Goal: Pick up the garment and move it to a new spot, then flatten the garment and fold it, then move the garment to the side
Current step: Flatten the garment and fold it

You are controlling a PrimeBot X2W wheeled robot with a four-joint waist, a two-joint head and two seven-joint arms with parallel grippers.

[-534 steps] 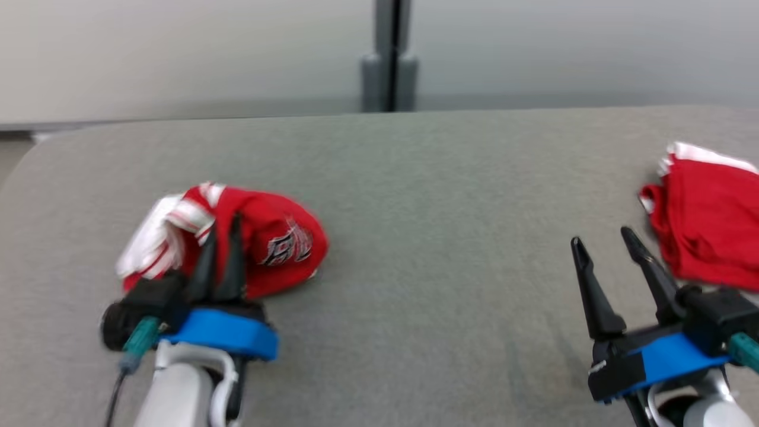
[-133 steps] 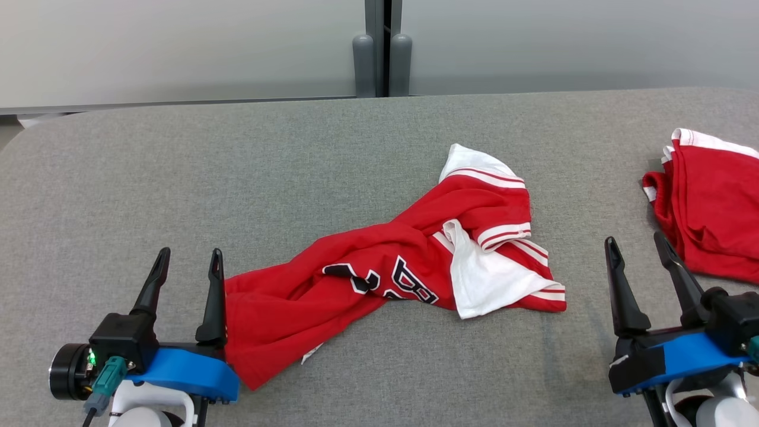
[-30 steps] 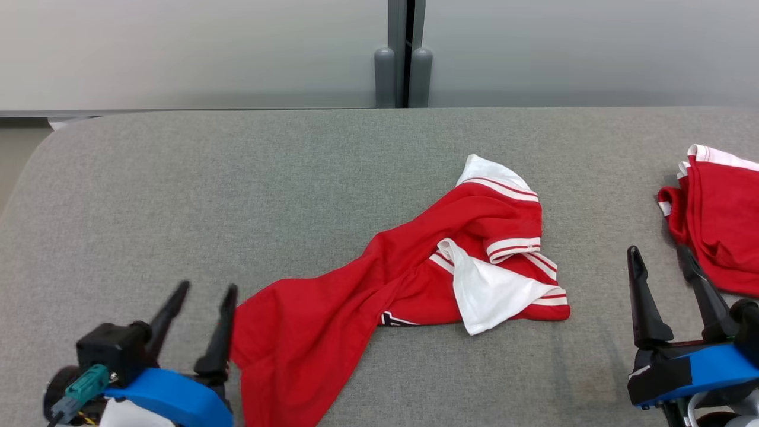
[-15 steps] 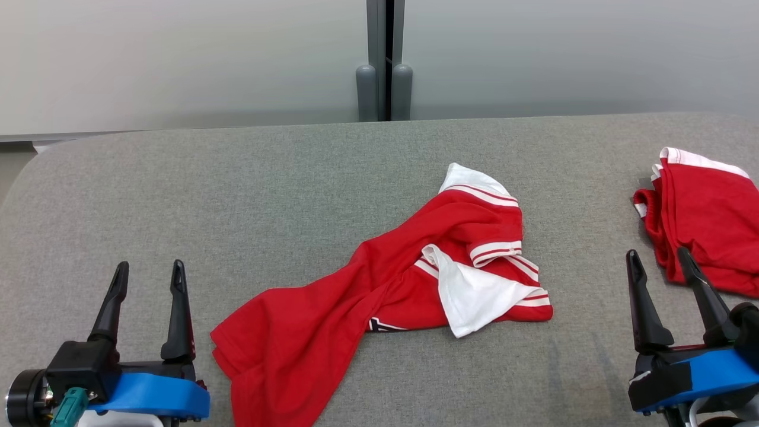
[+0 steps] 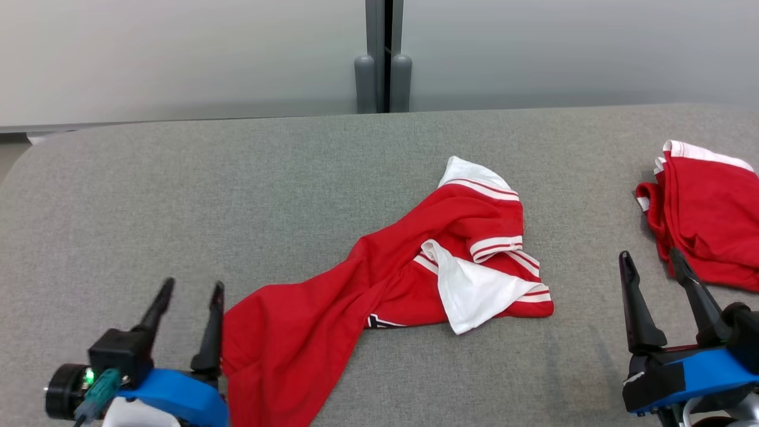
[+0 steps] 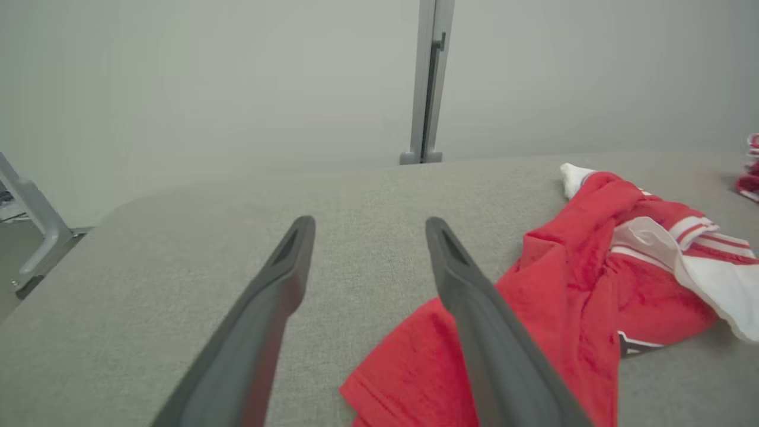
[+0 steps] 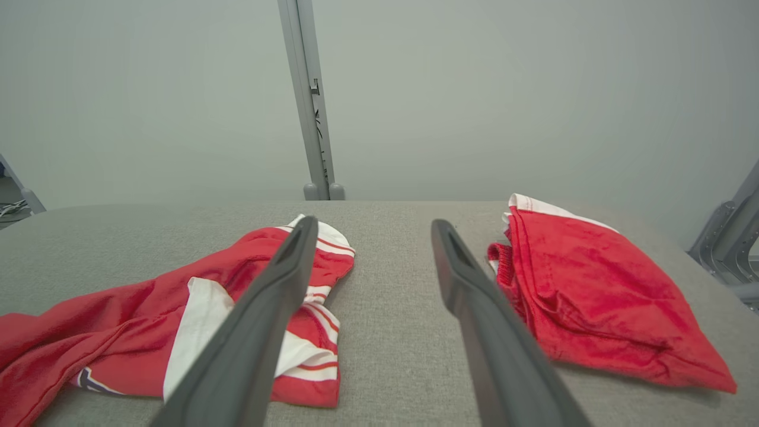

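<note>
A red garment (image 5: 332, 308) with white striped trim lies twisted and crumpled on a grey table (image 5: 237, 190). It runs from the near left toward the middle. Its wide end, probably the hem, is at the near left. The right end is bunched, with a white sleeve (image 5: 474, 293) flipped over on top.

The left gripper (image 5: 193, 284) hovers at the near left, fingers spread and empty, its right finger just beside the garment's edge. The right gripper (image 5: 649, 255) is also spread and empty at the near right, well apart from the garment. A second garment (image 5: 705, 219), red and folded, lies just beyond it at the right edge.

The step in hand looks like flattening. Done well, each gripper would pinch a corner at opposite ends, then pull outward to undo the twist. The right gripper should reach left and avoid catching the second garment.
</note>
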